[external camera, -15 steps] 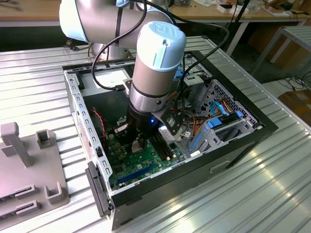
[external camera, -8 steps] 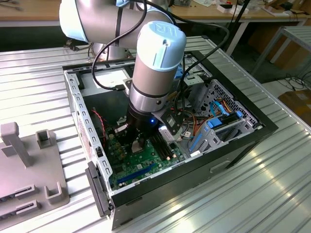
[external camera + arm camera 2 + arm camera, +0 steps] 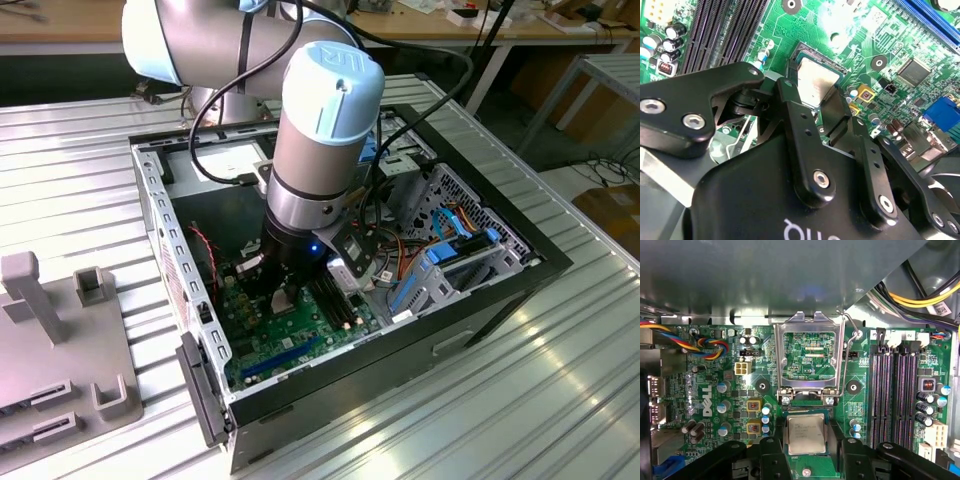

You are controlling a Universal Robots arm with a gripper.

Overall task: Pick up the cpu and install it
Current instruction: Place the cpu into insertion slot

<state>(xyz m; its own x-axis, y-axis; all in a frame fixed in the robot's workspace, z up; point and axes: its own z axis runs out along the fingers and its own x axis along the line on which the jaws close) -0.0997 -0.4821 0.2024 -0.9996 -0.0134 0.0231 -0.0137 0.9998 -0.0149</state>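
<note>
second wrist view: gripper (image 3: 815, 95) tight on cpu (image 3: 814, 82)

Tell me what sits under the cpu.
Under the cpu sits the socket; its dark rim shows past the chip's edges. The contacts beneath are covered by the chip.

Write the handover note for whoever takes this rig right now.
Gripper: low over the motherboard, apparently shut on the cpu by two opposite edges.
Cpu: at the socket, silver face up, next to the hinge of the metal frame.
Done: cpu picked up and brought to the socket; the metal frame stands swung open.
Left: cpu not yet released; whether it is fully seated cannot be told; the frame is not yet closed.
</note>
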